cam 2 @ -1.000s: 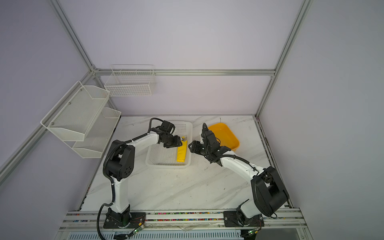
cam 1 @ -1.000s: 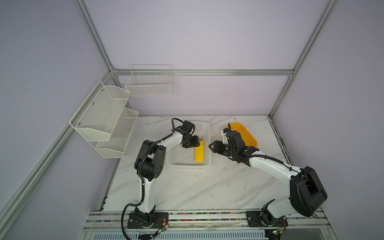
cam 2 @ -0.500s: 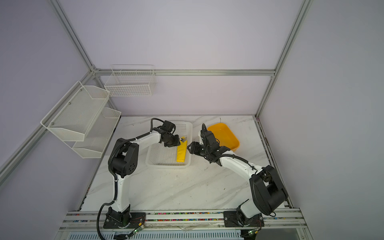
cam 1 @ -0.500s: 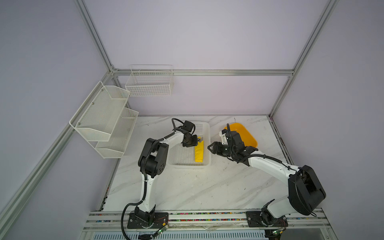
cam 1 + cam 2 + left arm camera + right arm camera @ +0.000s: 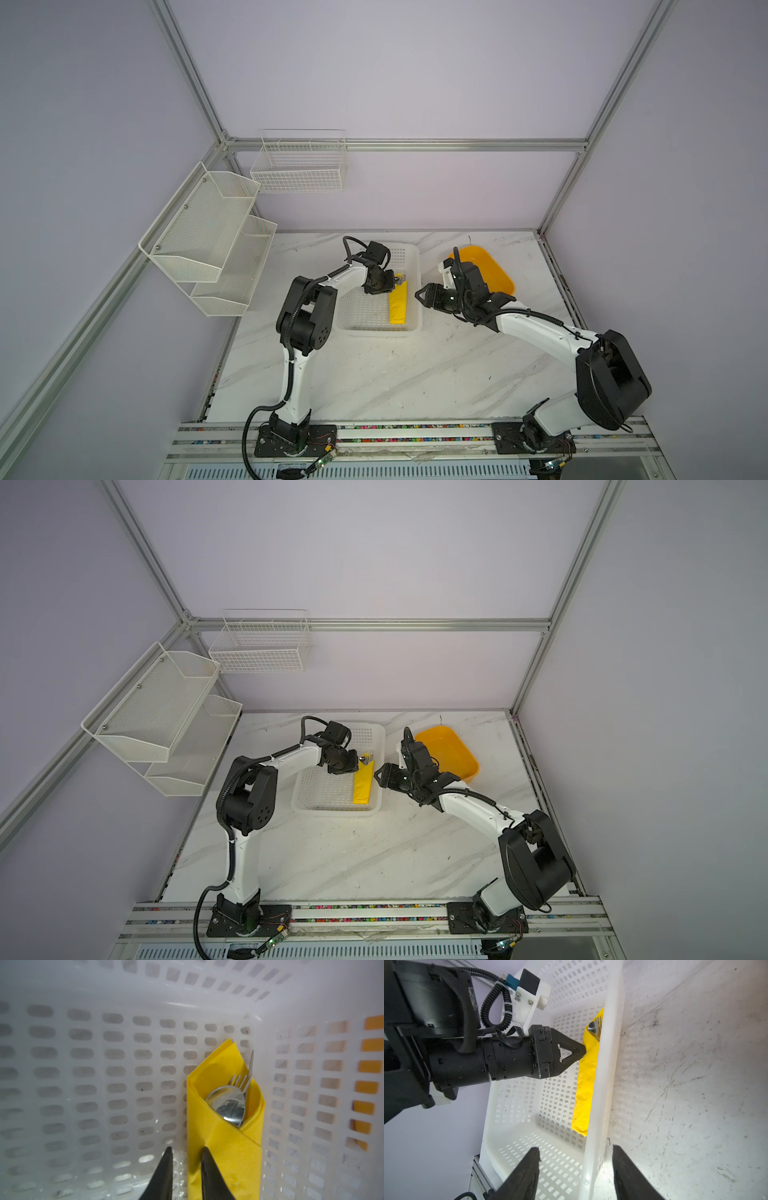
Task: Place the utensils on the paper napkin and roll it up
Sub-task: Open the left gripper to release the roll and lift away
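Rolling looks done: left gripper [image 5: 187, 1148], jaws narrowly apart, straddles the edge of the rolled paper napkin [image 5: 224, 1157], utensils [image 5: 228, 1103] poking out ahead; right gripper [image 5: 575, 1147] gapes empty. Next, likely: withdraw without unrolling.

Utensils [image 5: 230, 1103]: handles hidden inside the paper napkin [image 5: 224, 1157] roll; only spoon bowl, fork tines and knife tip show. In both top views, too small to tell apart.
Orange tub [image 5: 367, 1086]: blurred behind the white basket [image 5: 83, 1076] slots.
Left gripper [image 5: 187, 1148]: fingers cut off by the picture's edge.
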